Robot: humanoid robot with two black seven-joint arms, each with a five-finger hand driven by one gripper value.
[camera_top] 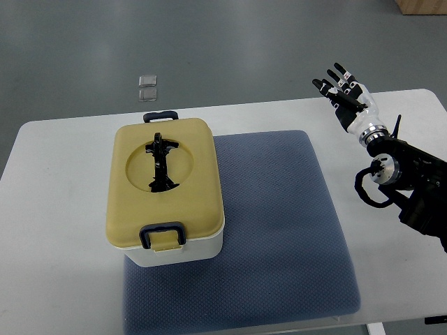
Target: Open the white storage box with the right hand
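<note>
A white storage box (178, 249) with a tan yellow lid (165, 183) stands on the left part of a blue-grey mat (279, 230). The lid is down, with a black folded handle (160, 162) in its round recess and dark blue latches at the near end (162, 233) and far end (160, 116). My right hand (342, 87) hovers at the upper right, well away from the box, above the table's far edge. Its black-tipped fingers (335, 72) are spread and hold nothing. The left arm does not show.
The white table (63, 209) carries the mat and the box. Two small clear squares (147, 86) lie on the grey floor beyond the table. A cardboard box corner (422, 5) shows at the top right.
</note>
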